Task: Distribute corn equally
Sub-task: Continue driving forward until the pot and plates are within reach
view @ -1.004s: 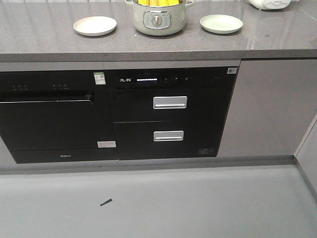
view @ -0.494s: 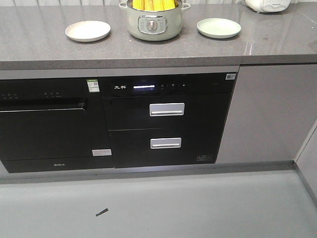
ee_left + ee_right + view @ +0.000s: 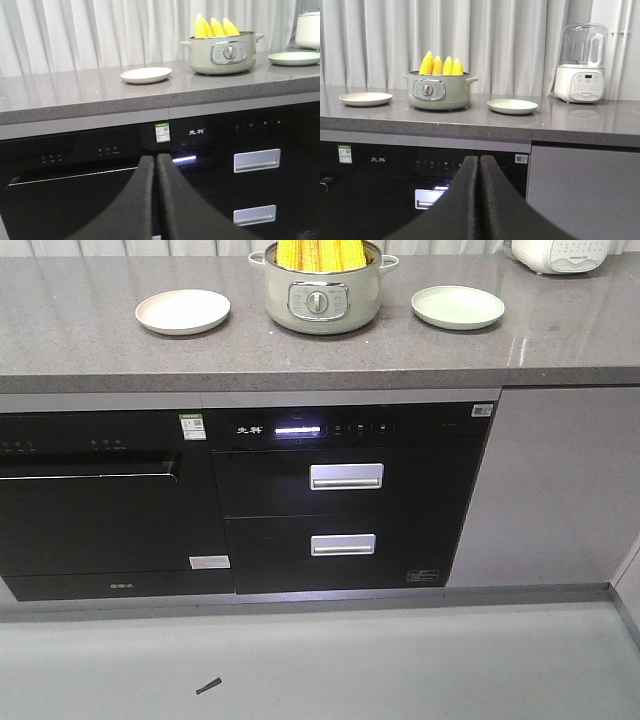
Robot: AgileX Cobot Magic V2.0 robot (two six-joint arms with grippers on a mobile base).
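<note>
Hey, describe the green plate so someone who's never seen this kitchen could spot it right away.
Start at the grey countertop above the black built-in appliances and find the pale green pot with corn standing in it. The plate sits right of that pot, between it and the white appliance. It is mint green; the other plate, left of the pot, is cream.

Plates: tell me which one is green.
The green plate sits between the pot and the white blender; the cream plate lies on the pot's other side.
</note>
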